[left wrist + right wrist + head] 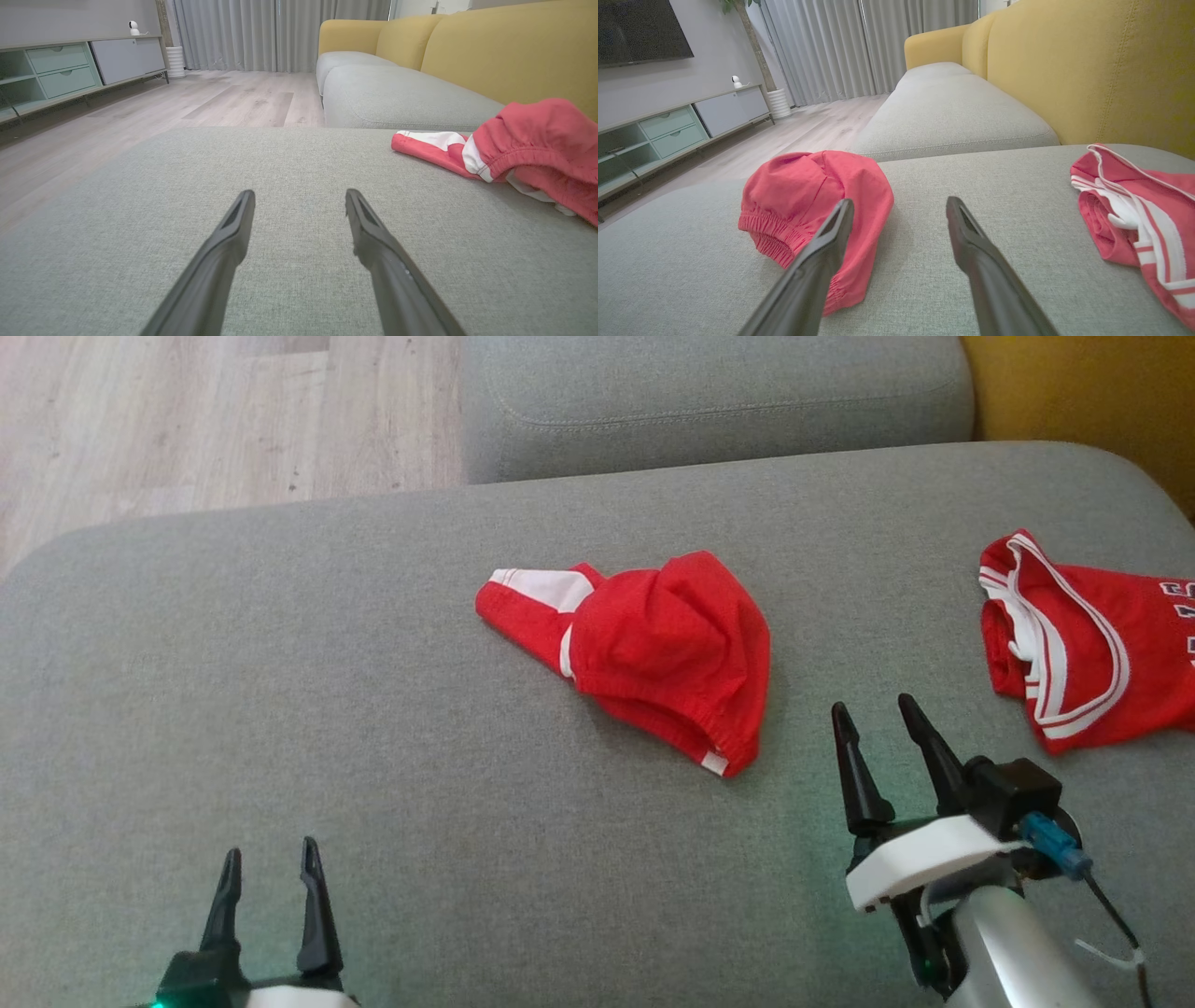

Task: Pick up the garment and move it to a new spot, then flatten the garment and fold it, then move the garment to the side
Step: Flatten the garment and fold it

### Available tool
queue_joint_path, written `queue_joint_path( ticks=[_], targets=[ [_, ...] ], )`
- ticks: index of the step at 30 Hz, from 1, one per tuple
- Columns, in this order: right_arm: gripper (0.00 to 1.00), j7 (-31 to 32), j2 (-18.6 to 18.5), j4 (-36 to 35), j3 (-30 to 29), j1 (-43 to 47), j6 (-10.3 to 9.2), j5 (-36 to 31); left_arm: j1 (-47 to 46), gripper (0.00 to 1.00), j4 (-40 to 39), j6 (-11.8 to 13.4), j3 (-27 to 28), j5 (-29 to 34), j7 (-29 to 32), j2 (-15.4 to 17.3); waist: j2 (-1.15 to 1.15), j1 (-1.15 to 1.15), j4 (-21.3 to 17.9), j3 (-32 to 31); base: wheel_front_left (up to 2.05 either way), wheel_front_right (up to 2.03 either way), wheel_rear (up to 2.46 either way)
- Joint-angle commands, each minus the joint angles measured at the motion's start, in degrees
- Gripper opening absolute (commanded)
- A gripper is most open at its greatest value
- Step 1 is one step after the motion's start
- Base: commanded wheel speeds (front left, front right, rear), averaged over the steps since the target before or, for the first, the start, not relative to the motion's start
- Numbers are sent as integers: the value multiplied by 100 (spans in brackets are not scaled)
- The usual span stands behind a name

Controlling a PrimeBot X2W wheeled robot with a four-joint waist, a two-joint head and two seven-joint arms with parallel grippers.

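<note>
Loosely bunched red shorts (653, 644), lying diagonally, striped leg (534, 595) pointing left, waistband (695, 733) lower right

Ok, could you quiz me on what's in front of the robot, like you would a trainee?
1. True or false: the right pincer is gripping the red shorts.
2. How many red clothes lie on the grey sofa seat? A one, B two, C three.
3. Fill in: the left pincer and the right pincer both have their fingers ____.
Key: 1 false, it is apart from them. 2 B, the shorts and a striped jersey. 3 open.
</note>
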Motion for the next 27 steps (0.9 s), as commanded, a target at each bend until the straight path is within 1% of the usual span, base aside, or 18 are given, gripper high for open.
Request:
queue_joint_path(
  ticks=[1, 5, 10, 18, 22, 24, 27],
  targets=[
    [100, -62, 25, -161, 112, -116, 37, -16, -231, 100, -205, -14, 225, 42, -29, 0, 0, 0, 3, 4, 0, 0, 0],
    [100, -62, 25, -73, 193, -110, 37, -59, -280, 100, -183, -45, 182, 17, -29, -2, 0, 0, 21, 25, 0, 0, 0],
    [100, -62, 25, 138, 626, -131, 37, -82, -347, 100, -91, -79, -10, -35, -29, -3, 0, 0, 161, 86, 0, 0, 0],
    [100, -62, 25, 218, 1485, -416, 37, 207, -433, 100, 9, -118, -256, -65, -29, -3, 0, 0, 573, 250, 0, 0, 0],
    [100, -62, 25, 273, 1633, -683, 37, 267, -510, 100, 23, -124, -363, -107, -29, -3, 0, 0, 826, 356, 0, 0, 0],
    [100, -62, 25, 318, 1717, -818, 37, 405, -552, 100, 32, -128, -416, -126, -29, -3, 0, 0, 955, 417, 0, 0, 0],
    [100, -62, 25, 356, 1753, -1093, 37, 390, -625, 100, 47, -129, -518, -174, -29, -3, 0, 0, 1161, 529, 0, 0, 0]
  ],
)
